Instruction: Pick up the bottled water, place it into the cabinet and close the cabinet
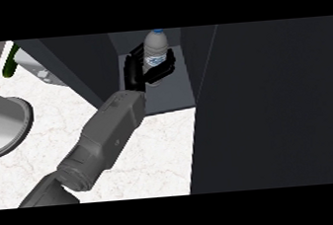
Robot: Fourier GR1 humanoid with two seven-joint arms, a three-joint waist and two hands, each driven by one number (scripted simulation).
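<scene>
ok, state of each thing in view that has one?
bottled water: upright, cap on, inside the cabinet opening, held
left robot hand: shut round the bottled water
cabinet: open, not yet closed
right robot hand: not in view

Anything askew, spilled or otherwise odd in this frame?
Nothing stands out. The bottled water is upright in the left hand, whose fingers curl round it inside the open cabinet. No spill shows on the counter.
</scene>
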